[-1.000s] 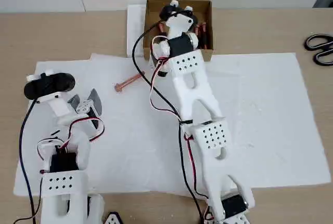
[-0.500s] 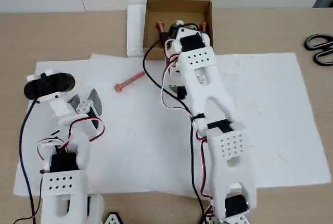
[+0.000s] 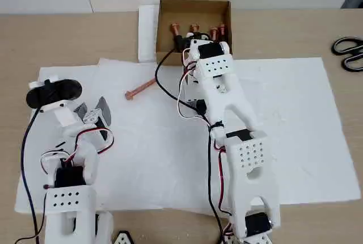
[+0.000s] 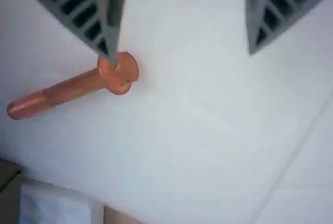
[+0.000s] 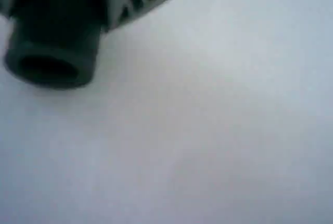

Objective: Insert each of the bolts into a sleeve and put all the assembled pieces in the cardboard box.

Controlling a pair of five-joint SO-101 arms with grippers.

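Notes left gripper point(image 4: 182, 52) spread open, empty, over white sheet point(image 3: 283, 113), with loose bolt point(image 4: 73, 91) lying flat beside one fingertip. Finds four bolt heads point(image 3: 194, 27) upright in cardboard box point(image 3: 195, 10). Places right gripper point(image 3: 182, 45) over white sheet in front of box, under its arm point(image 3: 224, 93); cannot tell its state. Records scissors point(image 3: 347, 53) at surface point(image 3: 57, 34) edge.
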